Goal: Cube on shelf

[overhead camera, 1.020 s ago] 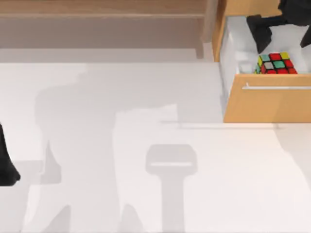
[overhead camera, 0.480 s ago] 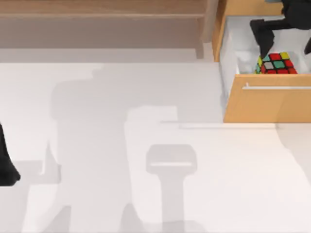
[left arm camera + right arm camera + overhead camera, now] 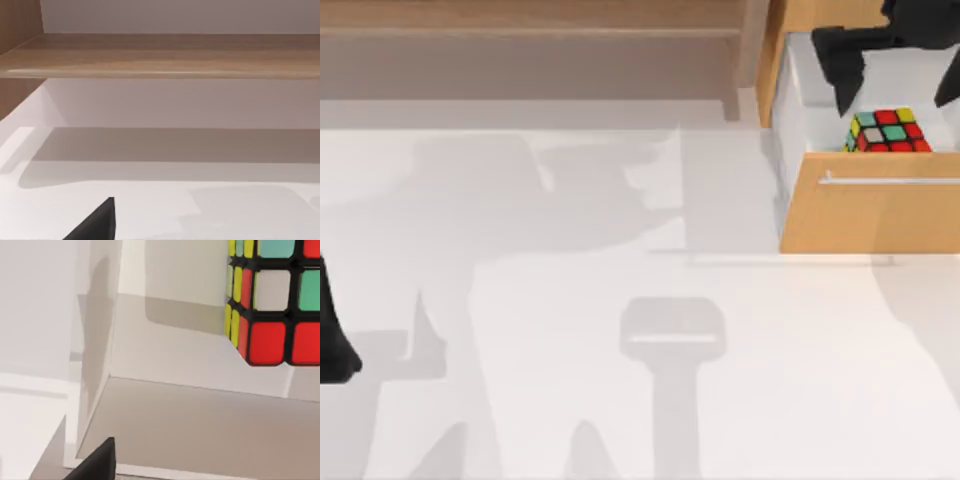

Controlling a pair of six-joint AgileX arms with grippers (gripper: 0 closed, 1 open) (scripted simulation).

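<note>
The cube (image 3: 888,131) sits in the open drawer (image 3: 870,205) at the surface's right. The right gripper (image 3: 895,65) hovers above it, fingers spread wide, empty. The left arm (image 3: 332,335) rests at the left edge; the shelf (image 3: 530,30) runs along the back.

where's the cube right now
In the top view the cube sits at the table's far right, inside the open drawer, just behind its front panel. The right gripper hangs above it, not holding it.
</note>
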